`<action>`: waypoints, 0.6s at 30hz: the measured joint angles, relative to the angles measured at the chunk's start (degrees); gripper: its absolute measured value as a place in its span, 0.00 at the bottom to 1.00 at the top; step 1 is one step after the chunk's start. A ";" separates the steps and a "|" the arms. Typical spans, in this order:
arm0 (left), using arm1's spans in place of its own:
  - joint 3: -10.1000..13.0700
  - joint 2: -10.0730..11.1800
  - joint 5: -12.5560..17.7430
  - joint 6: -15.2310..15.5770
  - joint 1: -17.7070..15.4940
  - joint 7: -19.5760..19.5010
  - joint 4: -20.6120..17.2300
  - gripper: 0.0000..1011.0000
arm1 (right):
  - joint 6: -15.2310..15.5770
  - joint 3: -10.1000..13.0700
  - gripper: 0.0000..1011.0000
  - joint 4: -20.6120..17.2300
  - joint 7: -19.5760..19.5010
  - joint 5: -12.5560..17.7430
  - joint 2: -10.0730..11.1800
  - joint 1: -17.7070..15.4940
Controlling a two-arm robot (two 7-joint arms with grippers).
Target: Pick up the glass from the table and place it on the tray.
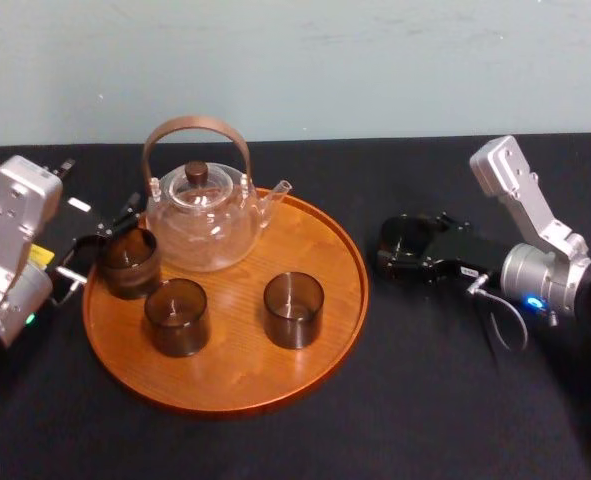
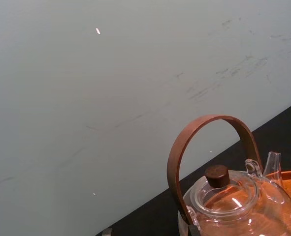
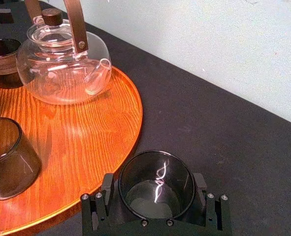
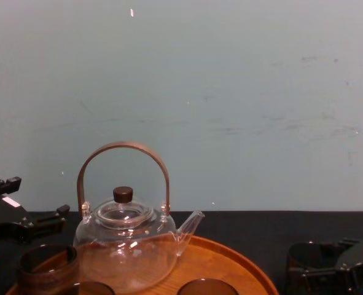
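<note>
Glass is seen standing upright at roughly 3 o'clock from the tray, just outside the rim and off the wood, with the black cloth of the table around it. It's bracketed by the right end effector. One finger is set against each side of the glass wall, but the grip is fully open, not closed on it. Whether the base sits on the cloth or hangs a hair above it can't really be told from these angles. The glass is dark and smoky, open end up.

On the tray itself, a clear teapot is parked around 11 o'clock. Its brown hoop handle is stood up, there's a dark knob on the lid, and the spout is aimed toward 2 o'clock.

Three more smoky tumblers are found on the wood:
- The first tumbler is by the rim at about 10 o'clock, near the teapot.
- The second tumbler is at about 8 o'clock, closer to the middle and close to the first.
- The third tumbler is at about 4 o'clock, apart from the other two.

All three are upright.

Left end effector is held at the tray's 10 o'clock edge, right by the first tumbler. It is fully open, and that tumbler is not gripped. A pale wall is seen behind the table at 12 o'clock.
</note>
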 joint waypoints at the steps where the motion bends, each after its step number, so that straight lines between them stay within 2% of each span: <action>1: 0.00 0.00 0.00 0.00 0.00 0.00 0.00 0.99 | -0.02 -0.09 0.99 0.20 0.05 -0.10 -0.12 0.15; 6: 0.00 0.00 0.00 0.00 0.00 0.00 0.00 0.99 | 0.02 -0.60 0.99 0.93 -0.44 -1.23 -0.76 0.92; 16: 0.00 0.00 0.00 0.00 0.00 0.00 0.00 0.99 | 0.03 -0.54 0.99 0.94 -0.36 -1.11 -0.71 0.89; 18: 0.00 0.00 0.00 0.00 0.00 0.00 0.00 0.99 | 0.02 -0.53 0.94 0.94 -0.34 -1.07 -0.71 0.88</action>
